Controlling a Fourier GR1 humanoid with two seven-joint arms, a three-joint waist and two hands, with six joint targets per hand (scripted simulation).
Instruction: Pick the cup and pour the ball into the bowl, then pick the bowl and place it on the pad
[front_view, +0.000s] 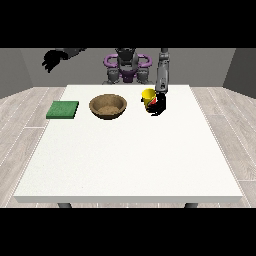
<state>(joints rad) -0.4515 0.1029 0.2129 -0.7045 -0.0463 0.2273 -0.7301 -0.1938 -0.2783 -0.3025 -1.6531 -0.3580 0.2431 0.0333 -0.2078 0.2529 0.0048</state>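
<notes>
A yellow cup (148, 95) with a red lower part stands upright on the white table (130, 160), right of centre at the back. The black hand at the view's right (159, 105) is against the cup's right side with its fingers curled round the base. No ball shows; the cup's inside is hidden. A brown bowl (108, 106) sits to the cup's left, open side up and nothing visible in it. A green pad (63, 110) lies flat further left. The hand at the view's left (51, 60) is raised off the table's back left, fingers hanging relaxed.
The robot's torso (127, 67) stands behind the table's back edge. Wooden floor surrounds the table. Nothing else stands on the tabletop in front of the bowl and cup.
</notes>
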